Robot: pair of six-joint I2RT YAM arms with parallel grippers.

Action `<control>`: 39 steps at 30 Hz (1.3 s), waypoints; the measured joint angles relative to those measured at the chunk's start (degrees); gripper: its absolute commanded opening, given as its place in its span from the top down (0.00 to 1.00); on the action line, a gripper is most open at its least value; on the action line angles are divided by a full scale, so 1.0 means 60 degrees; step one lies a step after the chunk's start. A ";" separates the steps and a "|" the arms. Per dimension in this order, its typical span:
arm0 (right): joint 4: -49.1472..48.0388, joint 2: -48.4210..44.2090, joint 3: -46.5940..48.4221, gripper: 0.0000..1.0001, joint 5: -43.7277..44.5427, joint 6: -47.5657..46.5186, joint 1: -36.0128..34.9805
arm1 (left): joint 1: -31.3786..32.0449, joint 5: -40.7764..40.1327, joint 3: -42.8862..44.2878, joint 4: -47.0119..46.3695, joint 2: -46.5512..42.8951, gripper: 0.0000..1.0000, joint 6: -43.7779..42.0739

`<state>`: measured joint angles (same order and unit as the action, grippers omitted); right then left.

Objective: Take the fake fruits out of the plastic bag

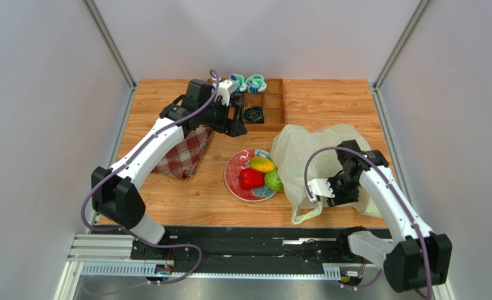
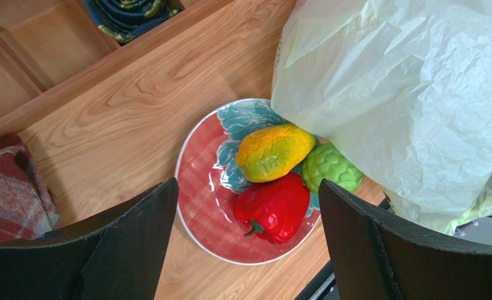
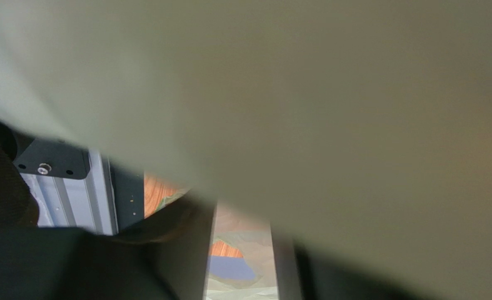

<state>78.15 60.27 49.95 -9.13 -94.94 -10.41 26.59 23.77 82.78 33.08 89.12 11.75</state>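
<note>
Three fake fruits lie on a red and teal plate (image 1: 234, 182) (image 2: 198, 181): a red bell pepper (image 1: 251, 178) (image 2: 273, 209), a yellow mango (image 1: 262, 164) (image 2: 273, 152) and a green round piece (image 1: 273, 180) (image 2: 329, 167). The crinkly cream plastic bag (image 1: 304, 150) (image 2: 404, 94) lies just right of the plate and overlaps its rim. My left gripper (image 1: 235, 122) (image 2: 248, 183) hangs wide open and empty behind the plate. My right gripper (image 1: 317, 189) (image 3: 242, 250) sits at the bag's near edge, jaws apart. Bag film (image 3: 323, 94) drapes over its camera and hides most of that view.
A red plaid cloth (image 1: 182, 156) (image 2: 4, 187) lies left of the plate under the left arm. A wooden compartment tray (image 1: 270, 106) (image 2: 42, 50) stands at the back, with a dark coiled item (image 1: 253, 114) (image 2: 129, 15) in it and teal-and-white socks (image 1: 248, 81) in its back compartments. White walls close both sides.
</note>
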 measured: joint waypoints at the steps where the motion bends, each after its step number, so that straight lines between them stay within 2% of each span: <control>1: 0.0022 0.0339 0.0106 0.43 0.0007 -0.0160 0.0000 | 0.0000 -0.0029 0.0000 0.0025 0.0000 0.09 -0.0040; 2: 0.0015 0.0579 0.0208 0.35 0.0015 -0.0200 -0.0004 | 0.0000 -0.0058 0.0000 0.0040 0.0000 0.09 -0.0062; 5: -0.0102 0.1311 0.0619 0.29 0.0084 -0.0514 -0.0011 | 0.0000 -0.0142 -0.0004 0.0066 0.0000 0.09 -0.0149; 10: -0.0597 0.1657 0.0601 0.26 0.0142 -0.1111 -0.0015 | 0.0000 -0.0288 -0.0058 0.0062 0.0000 0.09 -0.0310; 14: -0.1785 0.1708 -0.0499 0.27 0.0331 -0.1577 -0.0178 | 0.0000 -0.0386 -0.0113 0.0098 0.0004 0.09 -0.0393; 16: -0.2732 0.1708 -0.1319 0.34 0.0423 -0.1734 -0.0211 | 0.0000 -0.0423 -0.0113 0.0098 0.0004 0.09 -0.0463; 17: -0.3111 0.1730 -0.1614 0.54 0.0477 -0.1800 -0.0226 | 0.0000 -0.0444 -0.0113 0.0098 0.0004 0.09 -0.0492; 19: -0.4087 0.1814 -0.2182 0.79 0.0637 -0.1927 -0.0248 | 0.0000 -0.0484 -0.0113 0.0109 0.0004 0.09 -0.0528; 22: -0.4637 0.1912 -0.2306 0.90 0.0922 -0.1818 -0.0237 | 0.0000 -0.0525 -0.0113 0.0149 0.0000 0.09 -0.0572; 25: -0.3901 0.1774 -0.1282 1.00 0.0874 -0.1555 -0.0135 | 0.0000 -0.0561 -0.0120 0.0171 0.0000 0.09 -0.0623; 29: -0.2160 0.0663 0.1016 1.00 0.0160 -0.1326 -0.0044 | 0.0000 -0.0550 -0.0168 0.0168 0.0004 0.09 -0.0619; 31: -0.1687 -0.0240 0.1690 1.00 -0.0248 -0.1351 -0.0047 | 0.0000 -0.0535 -0.0164 0.0160 0.0004 0.09 -0.0608; 36: -0.0721 -0.2368 0.2269 1.00 -0.1035 -0.1443 -0.0047 | 0.0000 -0.0441 0.0058 0.0171 0.0273 0.09 -0.0521; 39: -0.0237 -0.2918 0.2412 1.00 -0.1483 -0.1198 -0.0047 | 0.0000 -0.0295 0.0284 0.0149 0.0554 0.09 -0.0437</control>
<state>76.73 42.76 64.42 -18.02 -102.13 -10.70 26.59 22.00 84.49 33.98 92.44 9.13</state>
